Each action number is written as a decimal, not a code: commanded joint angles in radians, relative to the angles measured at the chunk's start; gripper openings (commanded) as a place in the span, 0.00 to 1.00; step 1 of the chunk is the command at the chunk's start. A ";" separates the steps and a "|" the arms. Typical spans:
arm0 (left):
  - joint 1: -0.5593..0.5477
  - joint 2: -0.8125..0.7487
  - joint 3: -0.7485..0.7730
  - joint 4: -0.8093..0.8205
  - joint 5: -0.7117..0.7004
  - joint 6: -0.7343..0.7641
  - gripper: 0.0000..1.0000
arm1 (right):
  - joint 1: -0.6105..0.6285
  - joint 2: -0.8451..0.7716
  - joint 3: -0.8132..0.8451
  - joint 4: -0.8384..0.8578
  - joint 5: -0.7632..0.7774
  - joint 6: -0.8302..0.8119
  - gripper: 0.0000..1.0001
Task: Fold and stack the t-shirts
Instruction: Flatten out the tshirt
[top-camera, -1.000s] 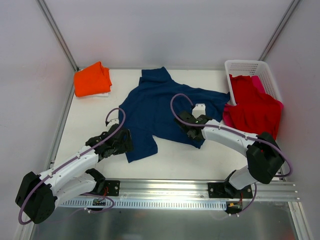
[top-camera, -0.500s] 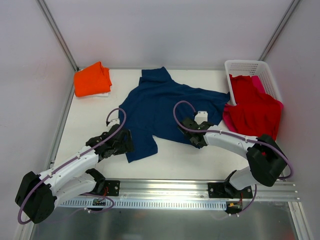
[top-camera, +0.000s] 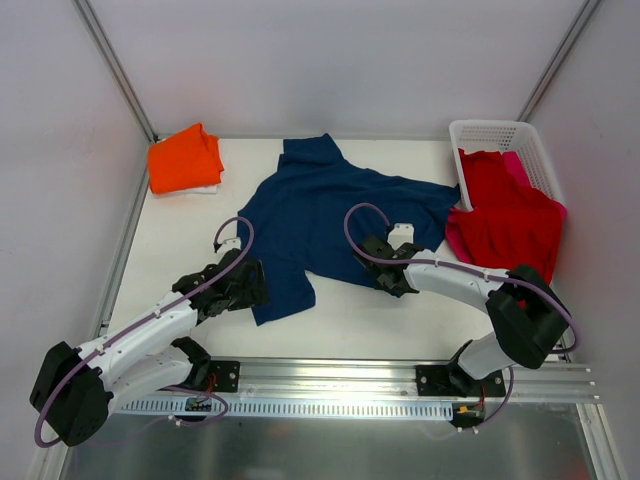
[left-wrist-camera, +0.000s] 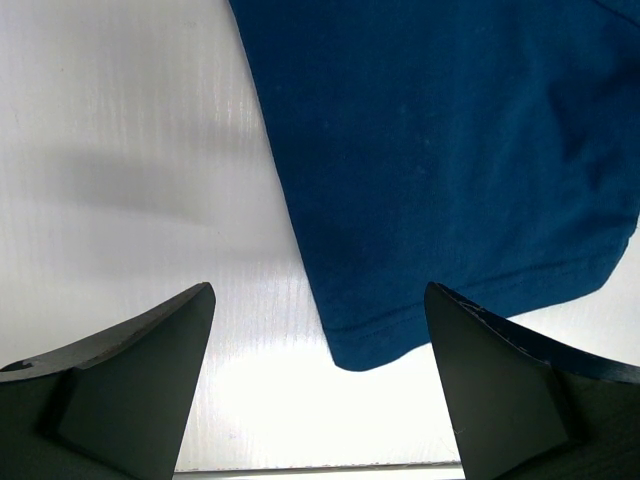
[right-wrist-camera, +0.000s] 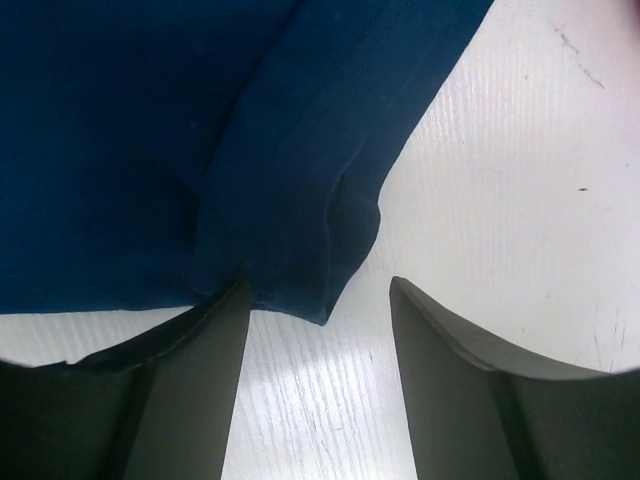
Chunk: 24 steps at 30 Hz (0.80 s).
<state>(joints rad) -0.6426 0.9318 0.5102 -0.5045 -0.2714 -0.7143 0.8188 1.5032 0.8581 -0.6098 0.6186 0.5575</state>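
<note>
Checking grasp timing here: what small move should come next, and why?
Probably lower both tools and close them: the left tool straddles a hem corner of the navy t-shirt, the right tool straddles another corner, both open, nothing gripped yet.

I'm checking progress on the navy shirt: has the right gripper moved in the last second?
Yes. The right gripper has slid a little nearer to the rail at the table's front edge, and is over the navy t-shirt's hem.

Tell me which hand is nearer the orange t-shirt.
Left. The left hand is on the same side as the orange t-shirt, toward the near edge; the right hand is farther right.
</note>
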 joint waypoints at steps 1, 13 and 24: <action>-0.014 0.005 0.008 0.007 -0.022 0.013 0.87 | 0.000 -0.032 -0.001 -0.031 0.039 0.018 0.61; -0.017 0.004 0.008 0.009 -0.025 0.015 0.87 | -0.001 -0.008 -0.014 -0.002 0.032 0.018 0.36; -0.017 0.018 0.010 0.009 -0.029 0.015 0.87 | -0.017 -0.008 -0.047 0.036 0.024 0.015 0.34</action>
<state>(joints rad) -0.6540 0.9428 0.5102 -0.4980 -0.2737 -0.7143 0.8104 1.5028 0.8253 -0.5858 0.6315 0.5644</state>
